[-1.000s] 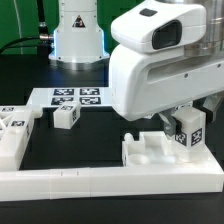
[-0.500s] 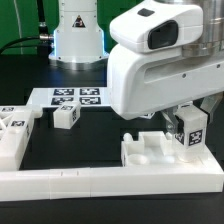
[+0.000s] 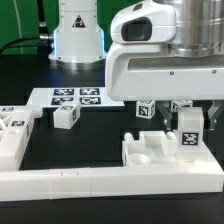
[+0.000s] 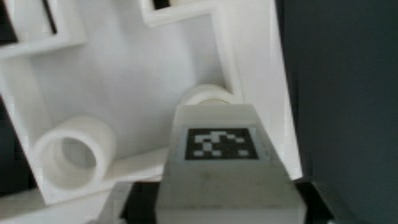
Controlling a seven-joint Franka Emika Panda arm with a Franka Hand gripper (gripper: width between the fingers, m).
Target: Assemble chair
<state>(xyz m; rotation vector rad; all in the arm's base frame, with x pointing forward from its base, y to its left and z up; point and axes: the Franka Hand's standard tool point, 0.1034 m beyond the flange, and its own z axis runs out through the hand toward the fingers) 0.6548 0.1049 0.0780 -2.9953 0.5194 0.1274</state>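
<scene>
**Operator:** Where is the gripper, and what is it doing?

**Spotter:** Your gripper [image 3: 187, 112] hangs under the robot arm [image 3: 165, 50] at the exterior view's right, pointing down at the table [image 3: 95, 140]. It is clamped on a tall tagged block [image 3: 188, 130]. In the wrist view you can see the dark fingers [image 4: 128, 205] pressed against both sides of that block [image 4: 222, 140], with its square tag facing the camera.

**Operator:** How does that block sit against the rest of the chair?

**Spotter:** It stands upright over the notched block [image 3: 160, 152], at that piece's end toward the exterior view's right. Its lower end meets the notched block's top edge in the exterior view, but from that angle I cannot tell you whether it is seated or only just above. The notched block lies flat on the table, right against the long border rail [image 3: 90, 182], on the rail's far side from the camera. In the wrist view, the notched block [image 4: 71, 90] shows a round hole just beside the held piece.

**Operator:** And the loose parts?

**Spotter:** You have a small cube [image 3: 67, 116] with a tag well apart from the gripper, toward the exterior view's left, at the near edge of the marker board [image 3: 75, 96]. Further left, at the picture's edge, more white tagged parts [image 3: 14, 132] sit close together beside the rail. The arm's base [image 3: 78, 35] stands behind the marker board.
</scene>
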